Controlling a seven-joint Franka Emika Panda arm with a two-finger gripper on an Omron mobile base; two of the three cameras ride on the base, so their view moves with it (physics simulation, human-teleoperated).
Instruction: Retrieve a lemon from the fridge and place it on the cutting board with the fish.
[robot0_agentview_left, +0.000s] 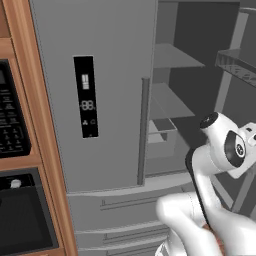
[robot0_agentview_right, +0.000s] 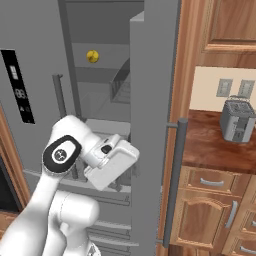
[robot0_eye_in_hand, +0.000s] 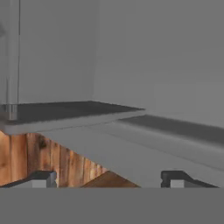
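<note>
The fridge (robot0_agentview_left: 115, 100) stands ahead with its left door shut and its right door (robot0_agentview_right: 152, 125) swung open. The lemon (robot0_agentview_right: 92, 56), small and bright yellow, lies on an upper grey shelf inside. My gripper (robot0_eye_in_hand: 109, 179) is open, its two dark fingertips (robot0_eye_in_hand: 43, 178) wide apart with nothing between them. It points at the inner side of the open right door, well below the lemon. The arm's white hand block (robot0_agentview_right: 112, 162) sits at the open compartment's front. The cutting board and the fish are out of view.
A black display panel (robot0_agentview_left: 86, 96) is on the shut door. The open door's long handle (robot0_agentview_right: 172, 185) is to the right of the arm. A grey toaster (robot0_agentview_right: 237, 120) stands on the reddish-brown counter (robot0_agentview_right: 210, 145). A black oven (robot0_agentview_left: 10, 115) is at the left.
</note>
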